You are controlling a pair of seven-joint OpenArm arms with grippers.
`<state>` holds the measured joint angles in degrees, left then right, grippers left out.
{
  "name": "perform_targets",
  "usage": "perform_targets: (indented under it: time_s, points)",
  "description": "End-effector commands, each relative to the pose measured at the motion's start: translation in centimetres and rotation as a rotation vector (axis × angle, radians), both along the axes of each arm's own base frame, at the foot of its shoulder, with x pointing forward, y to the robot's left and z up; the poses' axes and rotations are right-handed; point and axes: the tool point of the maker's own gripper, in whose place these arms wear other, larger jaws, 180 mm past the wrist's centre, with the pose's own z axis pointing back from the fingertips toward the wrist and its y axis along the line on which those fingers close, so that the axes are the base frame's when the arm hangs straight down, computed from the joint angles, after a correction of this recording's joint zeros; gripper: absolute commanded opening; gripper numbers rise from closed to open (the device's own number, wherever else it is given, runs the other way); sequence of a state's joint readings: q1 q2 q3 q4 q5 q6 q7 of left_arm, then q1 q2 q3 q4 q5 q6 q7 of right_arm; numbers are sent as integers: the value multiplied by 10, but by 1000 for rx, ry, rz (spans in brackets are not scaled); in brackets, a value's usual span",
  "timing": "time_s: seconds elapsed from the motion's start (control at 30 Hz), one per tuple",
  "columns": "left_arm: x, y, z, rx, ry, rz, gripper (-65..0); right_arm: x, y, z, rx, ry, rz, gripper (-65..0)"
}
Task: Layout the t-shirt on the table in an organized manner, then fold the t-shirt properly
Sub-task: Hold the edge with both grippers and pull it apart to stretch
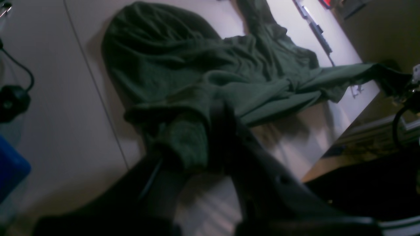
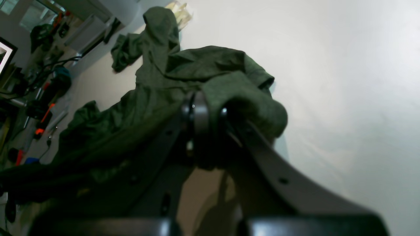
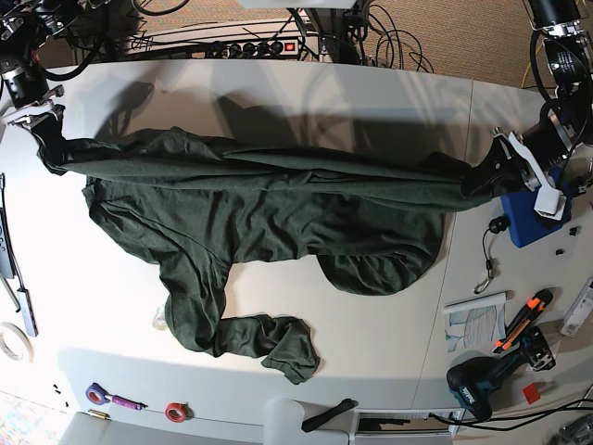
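Observation:
The dark green t-shirt [image 3: 259, 204] is pulled taut along its upper edge between my two grippers, and the rest sags in wrinkles onto the white table [image 3: 371, 102]. One sleeve trails crumpled toward the front edge [image 3: 287, 348]. On the base view's right, my left gripper [image 3: 480, 173] is shut on a bunched end of the shirt; its wrist view shows fabric [image 1: 183, 137] clamped between the dark fingers [image 1: 223, 131]. At the far left, my right gripper [image 3: 44, 139] is shut on the other end, with cloth [image 2: 242, 98] wrapped over its fingertips [image 2: 200, 111].
A blue box [image 3: 528, 218] sits right under the left arm. A drill [image 3: 482, 385], an orange-handled cutter [image 3: 519, 320] and paper [image 3: 477, 320] lie at front right. Tape rolls [image 3: 174, 410] lie at the front left edge. Cables and a power strip [image 3: 250, 46] run along the front edge.

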<state>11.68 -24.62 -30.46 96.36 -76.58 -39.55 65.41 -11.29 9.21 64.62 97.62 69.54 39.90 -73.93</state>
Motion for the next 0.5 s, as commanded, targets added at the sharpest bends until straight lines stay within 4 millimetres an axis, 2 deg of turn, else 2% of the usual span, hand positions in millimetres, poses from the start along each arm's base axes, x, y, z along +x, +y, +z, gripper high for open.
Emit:
perform_targets:
  time_s: [0.0, 0.17, 0.47]
  points:
    - [4, 3, 13, 0, -41, -9, -650, 4, -5, 16, -32, -47, -2, -650]
    - [-5, 9, -11, 114, 37, -26, -650, -4, -16, -5, -94, 78, -37, -650]
    - [-10, 19, -36, 115, 119, 4, -650, -9, -29, -13, -158, 133, -89, -650]
